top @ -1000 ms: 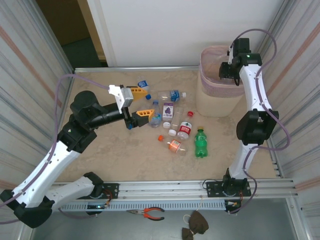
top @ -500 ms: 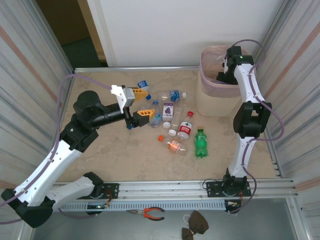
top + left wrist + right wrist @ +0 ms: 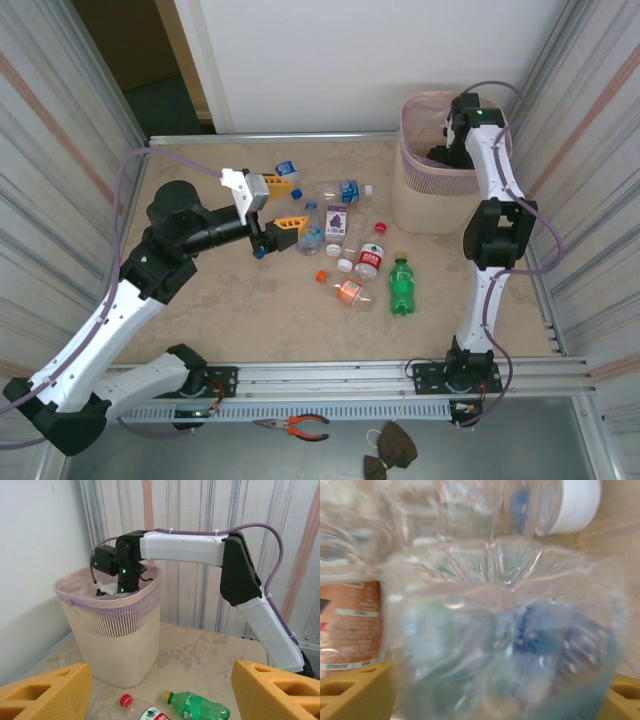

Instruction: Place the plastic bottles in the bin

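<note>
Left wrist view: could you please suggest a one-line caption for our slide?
Framed by orange fingers of the left gripper, the right arm reaches into the pink bin; a green bottle lies nearby.

We make it seven plastic bottles (image 3: 310,235) loose on the desk (image 3: 220,320): one green bottle (image 3: 400,285), one red-labelled bottle (image 3: 369,257), one plain clear bottle (image 3: 337,222), one orange-capped bottle (image 3: 348,290), and three clear ones with blue on them. One bin (image 3: 425,205), far right corner. Left gripper (image 3: 283,206), right gripper (image 3: 441,155), that's two. One pair of pliers (image 3: 300,427) past the near edge.
</note>
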